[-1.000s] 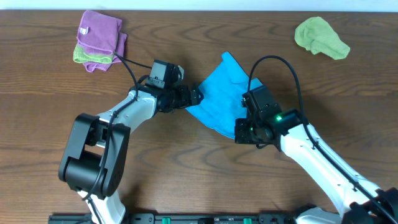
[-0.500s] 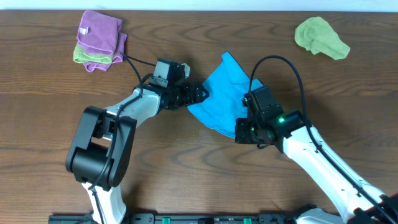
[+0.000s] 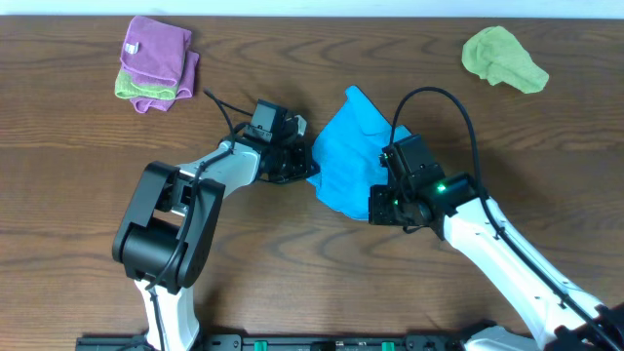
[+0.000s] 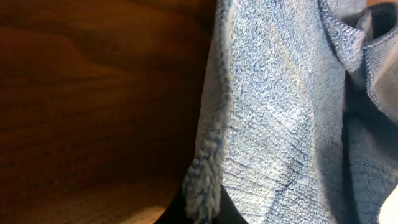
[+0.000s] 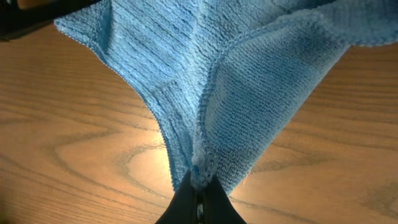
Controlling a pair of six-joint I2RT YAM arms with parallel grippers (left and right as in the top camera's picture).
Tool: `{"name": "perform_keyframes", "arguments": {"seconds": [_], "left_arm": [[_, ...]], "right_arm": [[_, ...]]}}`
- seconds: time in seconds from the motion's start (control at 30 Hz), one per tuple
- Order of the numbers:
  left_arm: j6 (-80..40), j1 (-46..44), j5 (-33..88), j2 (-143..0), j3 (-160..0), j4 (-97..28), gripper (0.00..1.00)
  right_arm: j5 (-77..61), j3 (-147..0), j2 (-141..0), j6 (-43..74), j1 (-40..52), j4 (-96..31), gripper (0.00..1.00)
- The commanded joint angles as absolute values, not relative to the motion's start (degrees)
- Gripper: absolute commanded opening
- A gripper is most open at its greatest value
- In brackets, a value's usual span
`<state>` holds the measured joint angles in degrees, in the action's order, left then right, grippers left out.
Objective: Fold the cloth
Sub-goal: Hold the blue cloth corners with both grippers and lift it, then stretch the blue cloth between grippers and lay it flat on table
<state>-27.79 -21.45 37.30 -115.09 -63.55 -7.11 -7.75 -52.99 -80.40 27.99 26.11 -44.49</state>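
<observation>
Blue cloth (image 3: 351, 146) sits mid-desk (image 3: 78, 175), bunched. Its long axis runs from its far tip to its near end, tilted a little. Left tool (image 3: 302, 164) is at the cloth's left edge and right tool (image 3: 378, 205) at the cloth's near end. Both touch the cloth, so neither arm is the nearer. The coming fold likely starts with both tools lifting the cloth and stretching it between them. In the right wrist view the tips are together, pinching a hem ridge, and the fabric fans up and away over bare wood. In the left wrist view a tuft of hem runs down into the dark tips, which look clamped on it. Overhead hides both pinches under the tool bodies. Only overhead shows the purple-and-green stack (image 3: 156, 63) well off the cloth's far left and a crumpled green cloth (image 3: 502, 58) well off its far right.
</observation>
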Motion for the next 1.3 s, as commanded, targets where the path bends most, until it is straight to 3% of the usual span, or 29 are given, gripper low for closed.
{"name": "perform_keyframes", "arguments": {"seconds": [0.0,0.5,0.73,1.27], "left_arm": [[-26.79,-20.38,38.06,-115.15,-63.57,-7.27,0.06],[-22.26,-14.22,38.20,-95.42,-75.57,-21.74,0.06],[-22.26,-11.46,35.81,-90.96,-80.95,-25.82,0.06],[-27.53,-11.53,32.42,-93.60,-81.78,-13.78,0.06]], "right_arm": [[-7.81,-52.71,-78.94,27.16,25.89,-43.64,0.01],[-6.17,-55.33,-74.24,26.55,23.29,-24.60,0.01],[-6.09,-60.47,-74.26,24.01,18.83,-24.34,0.01],[-6.15,-67.05,-83.88,18.81,16.40,-14.02,0.01]]}}
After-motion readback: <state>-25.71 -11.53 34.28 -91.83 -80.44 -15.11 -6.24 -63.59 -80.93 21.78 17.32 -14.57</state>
